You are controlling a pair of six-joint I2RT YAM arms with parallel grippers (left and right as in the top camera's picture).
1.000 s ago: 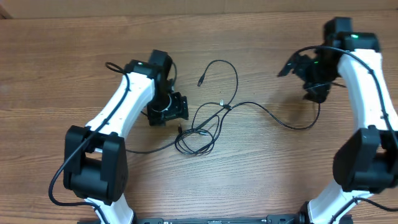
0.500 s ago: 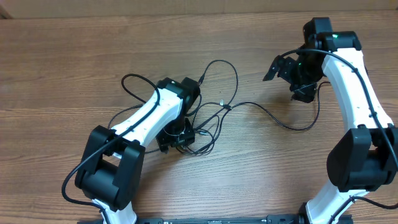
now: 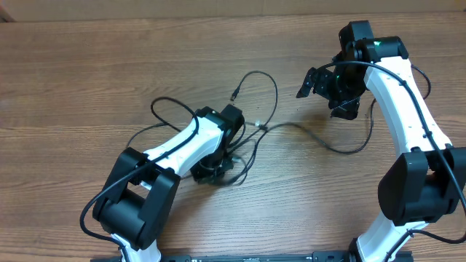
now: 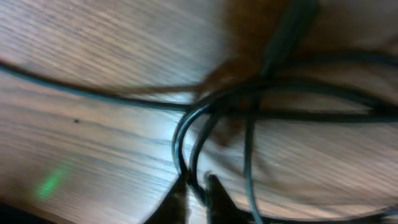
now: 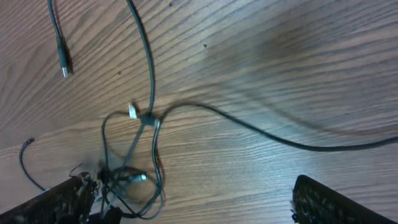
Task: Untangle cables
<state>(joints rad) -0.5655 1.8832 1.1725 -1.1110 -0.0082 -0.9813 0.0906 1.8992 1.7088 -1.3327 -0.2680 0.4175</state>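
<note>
Centre of tabletop: cables lie as thin black cords in a loose tangle, w/ the densest knot of loops low-centre, partly hidden under the left arm's wrist. One strand loops up and away from the knot and ends in a small plug lying free on the wood. Another strand runs right from a small junction w/ a white tip, sags, then curves up toward the right arm. Left fingers are down in the knot. Left wrist view is blurred, but shows the left fingers closed tight, tips nearly touching, w/ one strand of the cables passing between them; several other strands cross just beyond. Right fingers are above the tabletop at upper right, well apart from the tangle, spread wide, nothing between them. Right wrist view confirms: right fingers at frame edges, cables and plug below, untouched.
</note>
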